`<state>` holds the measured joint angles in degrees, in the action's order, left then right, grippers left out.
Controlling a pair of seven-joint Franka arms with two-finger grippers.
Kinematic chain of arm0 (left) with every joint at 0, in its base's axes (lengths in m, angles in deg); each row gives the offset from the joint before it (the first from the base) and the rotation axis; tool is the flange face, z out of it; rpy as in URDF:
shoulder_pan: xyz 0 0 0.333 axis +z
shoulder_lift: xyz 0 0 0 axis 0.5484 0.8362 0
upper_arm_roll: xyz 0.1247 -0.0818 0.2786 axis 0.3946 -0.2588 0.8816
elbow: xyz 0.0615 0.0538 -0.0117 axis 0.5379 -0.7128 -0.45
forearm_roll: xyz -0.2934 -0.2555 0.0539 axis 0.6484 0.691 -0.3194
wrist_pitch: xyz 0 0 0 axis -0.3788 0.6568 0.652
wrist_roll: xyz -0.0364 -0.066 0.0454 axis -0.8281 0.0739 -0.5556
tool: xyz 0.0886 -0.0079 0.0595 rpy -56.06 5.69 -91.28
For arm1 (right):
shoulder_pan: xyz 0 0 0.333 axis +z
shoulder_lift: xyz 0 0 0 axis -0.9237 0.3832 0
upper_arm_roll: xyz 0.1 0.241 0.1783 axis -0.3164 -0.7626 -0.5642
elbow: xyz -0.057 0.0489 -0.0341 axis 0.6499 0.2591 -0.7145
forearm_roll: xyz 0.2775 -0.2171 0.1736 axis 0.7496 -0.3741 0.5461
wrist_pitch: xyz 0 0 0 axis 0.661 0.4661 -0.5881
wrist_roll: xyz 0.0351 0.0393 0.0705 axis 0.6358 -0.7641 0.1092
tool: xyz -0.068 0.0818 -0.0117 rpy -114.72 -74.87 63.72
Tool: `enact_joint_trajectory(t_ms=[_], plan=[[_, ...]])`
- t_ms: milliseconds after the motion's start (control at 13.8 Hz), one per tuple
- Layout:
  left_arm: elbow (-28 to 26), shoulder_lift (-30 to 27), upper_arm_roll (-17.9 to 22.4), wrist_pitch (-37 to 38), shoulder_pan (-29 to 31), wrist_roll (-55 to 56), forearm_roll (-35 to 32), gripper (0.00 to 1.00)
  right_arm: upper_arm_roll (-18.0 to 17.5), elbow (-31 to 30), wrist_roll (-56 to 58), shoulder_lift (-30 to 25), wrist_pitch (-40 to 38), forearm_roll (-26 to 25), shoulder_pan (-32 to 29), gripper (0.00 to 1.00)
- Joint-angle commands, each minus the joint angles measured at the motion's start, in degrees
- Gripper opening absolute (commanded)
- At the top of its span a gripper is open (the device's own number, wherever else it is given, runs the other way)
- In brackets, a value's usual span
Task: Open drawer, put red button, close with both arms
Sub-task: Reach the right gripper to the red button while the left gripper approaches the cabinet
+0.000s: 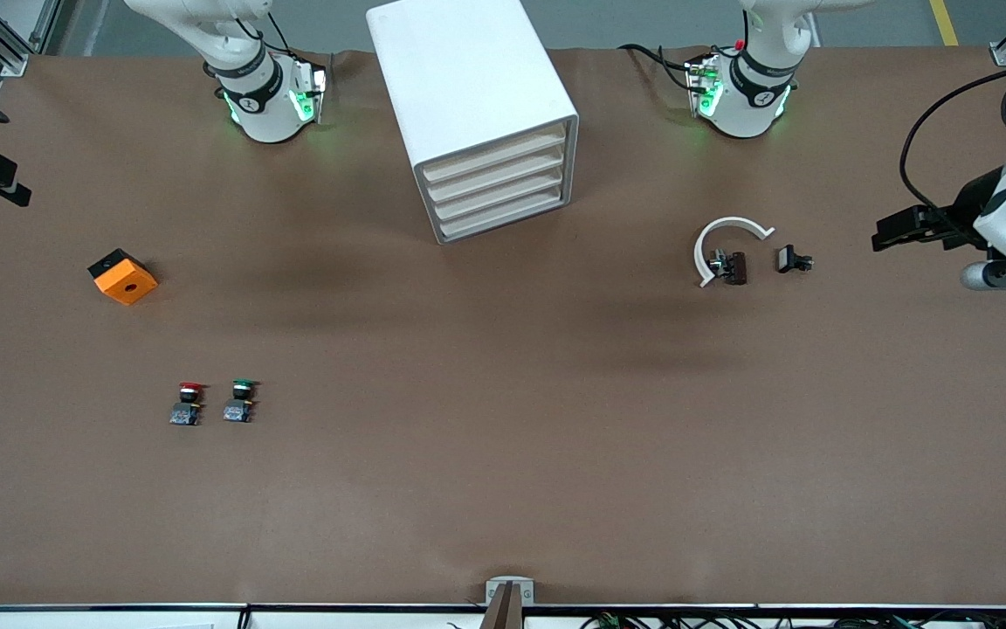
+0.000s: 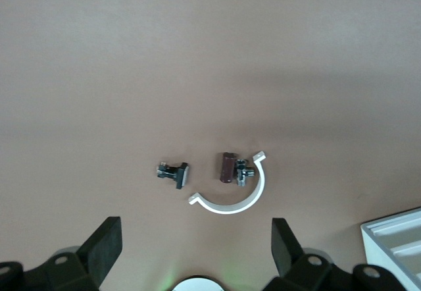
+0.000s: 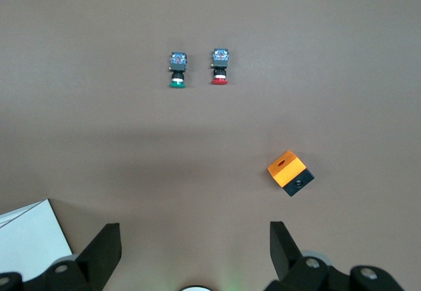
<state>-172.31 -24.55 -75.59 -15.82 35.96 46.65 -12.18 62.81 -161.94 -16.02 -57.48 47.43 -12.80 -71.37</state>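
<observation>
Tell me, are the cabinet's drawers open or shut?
Shut: all four drawers sit flush in the cabinet; none is pulled out.

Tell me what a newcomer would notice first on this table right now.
The tall white cabinet stands between the arms' bases, all four drawers shut. The red button sits beside a green button, nearer the front camera than the orange cube, toward the right arm's end. A white curved clip lies toward the left arm's end.

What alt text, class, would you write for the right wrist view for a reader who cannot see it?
The right gripper, jaws open, hangs over bare brown table. On the table lie the red button beside a green button, an orange cube apart from them, and a corner of the white cabinet.
</observation>
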Motion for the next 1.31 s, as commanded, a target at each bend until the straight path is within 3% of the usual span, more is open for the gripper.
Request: enact_joint_trajectory(t_ms=[0, 290, 435, 653, 798, 1088, 1233], plan=[[0.95, 1.66, -0.23, 0.67, -1.10, 0.48, 1.11, 1.00, -0.42, 0.26, 0.84, 3.23, 0.82, -0.53, -0.59, 1.00], [1.22, 5.26, -0.50, 0.41, -5.41, 7.50, 1.11, 1.00, -0.24, 1.49, 0.58, 10.60, 1.45, -1.49, -1.11, 1.00], [1.22, 7.81, -0.41, -0.12, -7.52, 10.31, 1.02, 1.00, -0.24, 1.49, 0.84, 12.01, 1.88, -5.86, -1.11, 1.00], [1.30, 9.92, -0.50, -1.00, -7.88, 13.66, 3.12, 1.00, -0.33, 2.72, -0.02, 13.25, 3.28, -5.81, -0.94, 1.00], [1.22, 11.59, -0.50, -1.79, -7.97, 13.93, 4.70, 1.00, -0.50, 0.63, -4.14, 15.08, 9.14, -4.40, -0.50, 1.00], [1.13, 14.84, -0.50, -1.70, -10.07, 21.64, 6.38, 1.00, -0.50, -8.16, -4.78, 17.90, 28.82, -1.23, -0.50, 1.00], [0.69, 15.99, -0.58, -1.44, -10.69, 25.77, 7.34, 1.00, -0.50, -8.26, -4.78, 21.50, 32.71, -0.27, -0.59, 1.00]])
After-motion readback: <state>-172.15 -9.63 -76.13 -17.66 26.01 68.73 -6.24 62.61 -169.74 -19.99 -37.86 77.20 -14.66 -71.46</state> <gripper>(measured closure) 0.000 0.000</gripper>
